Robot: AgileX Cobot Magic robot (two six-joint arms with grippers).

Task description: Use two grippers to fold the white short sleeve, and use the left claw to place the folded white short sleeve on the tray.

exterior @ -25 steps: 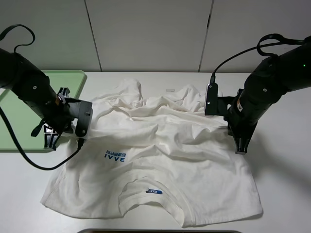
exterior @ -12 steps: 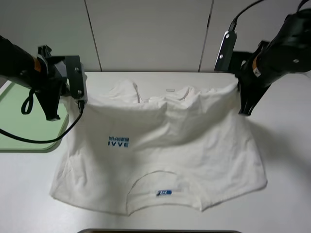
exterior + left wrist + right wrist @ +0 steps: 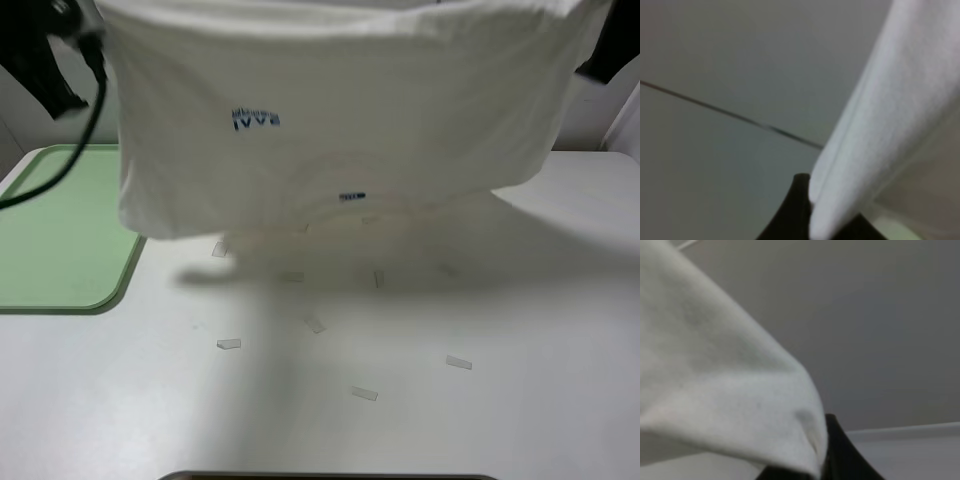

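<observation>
**Counter** (image 3: pixel 520 300): white and flat, filling the exterior high view.

**White short sleeve** (image 3: pixel 400 90): hangs as a broad sheet across the 12 o'clock half of that view. It appears to hang clear of the counter, with its shadow below. The blue print and neck label face the camera, and the collar end hangs lowest.

**Tray** (image 3: pixel 50 240): lies at 9 o'clock and holds nothing. The shirt's near corner hangs just beside its inner rim.

**Left arm** (image 3: pixel 45 60) and **right arm** (image 3: pixel 610 55): stand at 10 and 2 o'clock, at the two top corners of the sheet.

**Left fingers** (image 3: pixel 790 220): closed on a fold of the shirt's edge.

**Right fingers** (image 3: pixel 842 460): likewise closed on cloth. Both wrist views are blurred, so how deep either bite goes cannot be confirmed.

**Paper strips** (image 3: pixel 364 393): scattered on the counter from the centre toward 6 o'clock, under and ahead of the hanging cloth.

**Assessment:** the step in hand is judged to be spreading the shirt, with it raised whole to be swung out flat.

**Recommendations:**
- Hold both corners level and equally taut so the sheet hangs square.
- Set the collar end down first near the centre.
- Carry the held edge toward 12 o'clock at matched speed.
- Release only once the cloth lies flat.
- Keep the cloth off the tray rim.
- Expect strips to be trapped beneath.
</observation>
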